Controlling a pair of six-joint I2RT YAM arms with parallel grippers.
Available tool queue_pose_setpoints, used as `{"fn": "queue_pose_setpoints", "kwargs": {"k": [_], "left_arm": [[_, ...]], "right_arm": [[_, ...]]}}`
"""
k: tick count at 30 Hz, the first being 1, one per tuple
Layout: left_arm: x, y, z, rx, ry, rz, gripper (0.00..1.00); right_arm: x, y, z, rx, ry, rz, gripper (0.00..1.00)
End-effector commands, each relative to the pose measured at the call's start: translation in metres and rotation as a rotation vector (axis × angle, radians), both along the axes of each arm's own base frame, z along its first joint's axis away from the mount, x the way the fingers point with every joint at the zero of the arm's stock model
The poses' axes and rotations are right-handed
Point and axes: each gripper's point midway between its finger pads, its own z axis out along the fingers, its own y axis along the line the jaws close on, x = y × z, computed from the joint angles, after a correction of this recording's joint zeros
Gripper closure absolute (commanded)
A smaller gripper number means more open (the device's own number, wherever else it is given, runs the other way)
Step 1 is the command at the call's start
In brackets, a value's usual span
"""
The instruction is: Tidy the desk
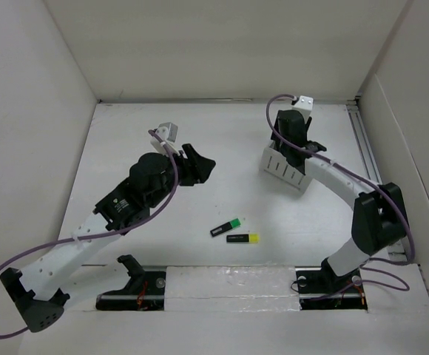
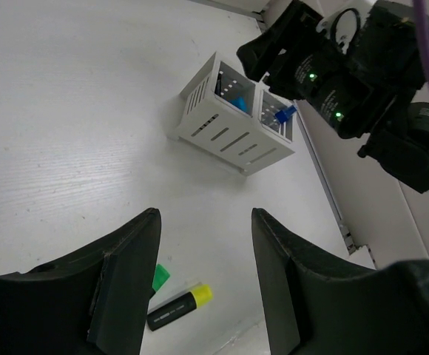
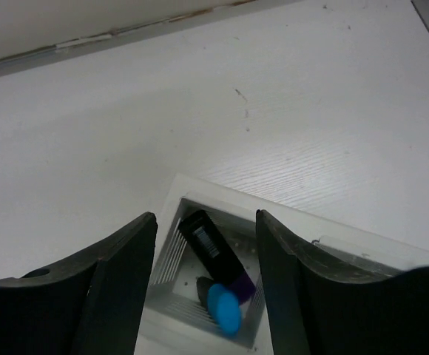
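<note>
Desk (image 1: 222,133) fills the top view: matte white, walled by white panels on 3 sides, w/ both arm bases at its near edge.

At far left we see the left arm (image 1: 89,229) rising from its base and reaching diagonally twd the desk's middle. The left gripper (image 1: 200,164) hangs above the surface. In its wrist view the fingers stand wide apart w/ nothing btw them, the desk and markers showing through the gap.

Next over, near the ctr and closer to the near edge, 2 markers lie flat. The green-capped marker (image 1: 225,226) sits tilted. The yellow-capped marker (image 1: 242,238) lies just beside it on the near side, almost level. Both have black bodies, and we see a thin gap btw them in the top view.

Right of ctr, twd the far wall, the white slotted box (image 1: 282,171) stands upright on the desk, w/ 2 compartments. In the right wrist view, one compartment holds a black marker (image 3: 214,248) leaning inside, w/ a blue cap (image 3: 223,309) right against it.

The right gripper (image 3: 205,218) hovers directly over that compartment, fingers parted and holding nothing. The right arm (image 1: 348,185) arcs back from it to its base at the near right.
</note>
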Motion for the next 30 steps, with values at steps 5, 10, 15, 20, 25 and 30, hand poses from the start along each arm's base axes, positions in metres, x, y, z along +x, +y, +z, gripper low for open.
{"fn": "queue_pose_setpoints", "kwargs": {"k": [5, 10, 15, 20, 25, 30], "left_arm": [[-0.005, 0.006, 0.008, -0.003, -0.055, -0.014, 0.52], [-0.008, 0.008, 0.012, 0.015, -0.089, -0.035, 0.52], [-0.014, 0.012, 0.011, 0.026, -0.125, -0.059, 0.51], [-0.02, 0.015, 0.005, 0.05, -0.158, -0.088, 0.51], [-0.024, 0.021, 0.017, 0.037, -0.196, -0.084, 0.51], [-0.033, 0.026, 0.026, 0.028, -0.217, -0.102, 0.51]], "right_arm": [[-0.039, 0.026, 0.064, 0.062, -0.06, 0.072, 0.41], [-0.107, 0.079, 0.039, 0.141, 0.145, 0.331, 1.0], [-0.219, 0.119, -0.017, 0.248, 0.44, 0.536, 1.0], [-0.299, 0.149, -0.038, 0.421, 0.62, 0.594, 0.89], [-0.308, 0.174, -0.048, 0.464, 0.662, 0.574, 0.47], [-0.304, 0.203, -0.077, 0.457, 0.707, 0.528, 0.34]]}}
